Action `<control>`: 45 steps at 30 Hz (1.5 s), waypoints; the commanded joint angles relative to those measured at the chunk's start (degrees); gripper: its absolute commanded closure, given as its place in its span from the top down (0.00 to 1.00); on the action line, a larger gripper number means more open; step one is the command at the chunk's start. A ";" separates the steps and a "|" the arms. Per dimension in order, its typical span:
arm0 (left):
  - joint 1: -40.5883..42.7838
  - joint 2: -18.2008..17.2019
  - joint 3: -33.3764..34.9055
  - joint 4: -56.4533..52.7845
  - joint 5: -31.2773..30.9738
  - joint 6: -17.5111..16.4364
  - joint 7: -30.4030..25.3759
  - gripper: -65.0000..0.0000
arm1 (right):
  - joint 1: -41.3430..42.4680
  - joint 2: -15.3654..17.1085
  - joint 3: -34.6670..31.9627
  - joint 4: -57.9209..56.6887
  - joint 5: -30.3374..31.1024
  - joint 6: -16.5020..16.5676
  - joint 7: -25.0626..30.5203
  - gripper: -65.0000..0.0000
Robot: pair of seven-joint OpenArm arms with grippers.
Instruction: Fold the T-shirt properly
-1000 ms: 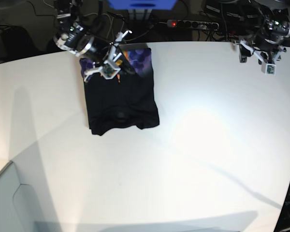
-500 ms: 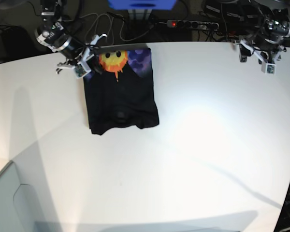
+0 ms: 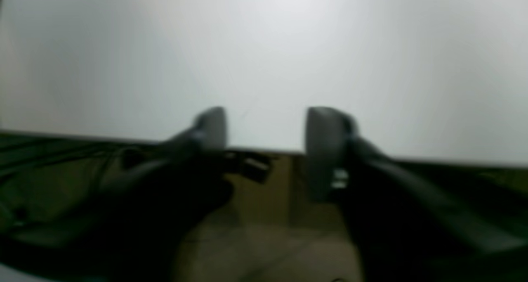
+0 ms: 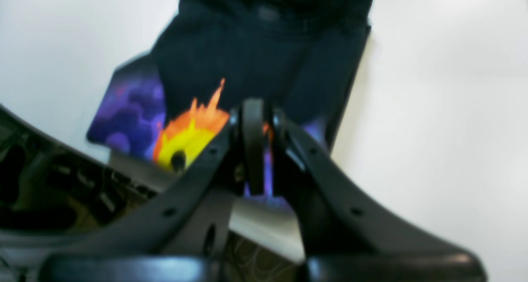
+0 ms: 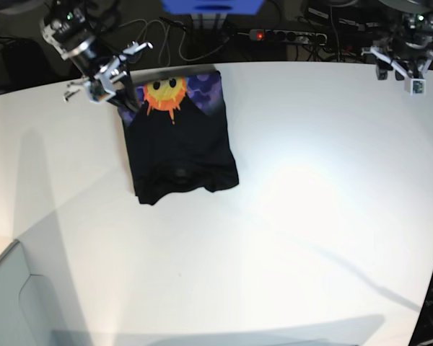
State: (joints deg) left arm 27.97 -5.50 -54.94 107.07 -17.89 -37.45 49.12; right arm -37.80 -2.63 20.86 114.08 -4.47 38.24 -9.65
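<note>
T-shirt (image 5: 180, 144) lies flat on the white counter (image 5: 289, 231), far-left area in the base view, folded into a rough rectangle, black side up over most of it. Along its far edge a strip of print shows: orange-yellow sun (image 5: 164, 92) on purple-blue. That far edge sits close to the counter's back edge.

Right tool (image 4: 254, 108) is closed, jaws pressed together with no gap in the right wrist view, nothing pinched between them. It hangs above the back edge of the counter, just off the shirt's far-left corner in the base view (image 5: 105, 78). From its own camera the shirt (image 4: 255, 50) is below and ahead of the tips, sun print (image 4: 187, 133) just to the left of them.

Left tool (image 3: 266, 129) has a clear gap between its 2 fingers (image 3: 212, 127), empty, nothing between them but bare counter surface (image 3: 288, 46). It sits over the counter's back edge at the far-right corner in the base view (image 5: 400, 66), well apart from the shirt. Left wrist view is blurred.

Power strip (image 5: 287, 34) with a red light lies behind the counter.
</note>
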 commanded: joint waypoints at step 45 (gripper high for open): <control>-13.33 -0.44 36.43 -86.63 23.38 15.78 -47.85 0.00 | 16.92 6.28 -22.14 -85.29 0.38 -54.55 19.80 0.00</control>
State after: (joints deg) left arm 14.55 -5.45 -18.57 20.08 5.74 -21.39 1.63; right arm -20.14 3.79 -1.23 28.53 -4.14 -15.59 9.65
